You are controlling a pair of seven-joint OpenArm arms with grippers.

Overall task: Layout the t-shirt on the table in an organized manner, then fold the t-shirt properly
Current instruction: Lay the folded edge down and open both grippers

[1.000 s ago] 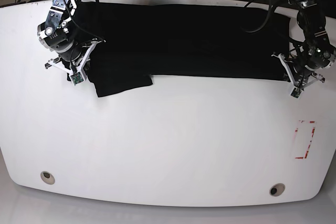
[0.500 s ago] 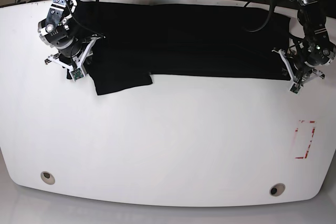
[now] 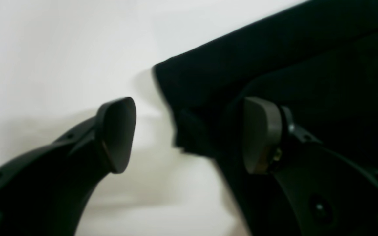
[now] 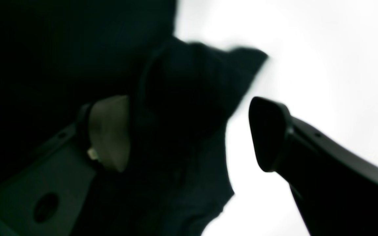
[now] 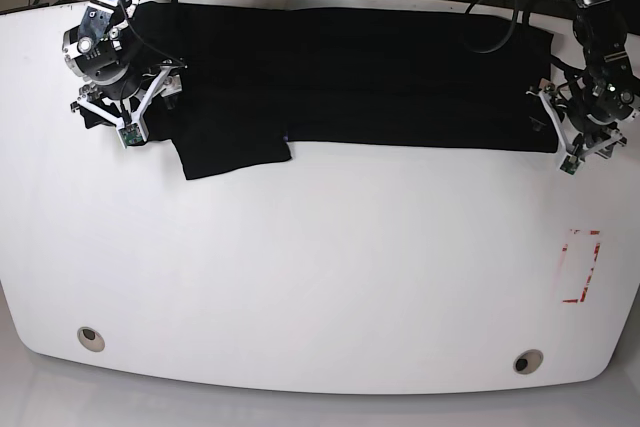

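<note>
The black t-shirt (image 5: 350, 77) lies flat in a long band along the far side of the white table (image 5: 300, 267), with one sleeve flap (image 5: 235, 152) sticking toward me. My right gripper (image 5: 128, 99) hovers over the shirt's right end, open. In the right wrist view its fingers (image 4: 110, 131) straddle a bunched corner of the t-shirt (image 4: 189, 98) without pinching it. My left gripper (image 5: 580, 125) is open at the shirt's left end. Seen from the left wrist, its fingertips (image 3: 118, 134) stand wide on either side of the t-shirt's hem corner (image 3: 192, 131).
A red dashed rectangle mark (image 5: 580, 267) sits at the table's right. Two round metal grommets (image 5: 90, 338) (image 5: 527, 360) lie near the front edge. Cables hang behind the far edge of the table.
Both grippers went from shut on the shirt's ends to wide open and let the cloth go. Both arms drew slightly back toward the far edge, and the shirt now rests on the table.
</note>
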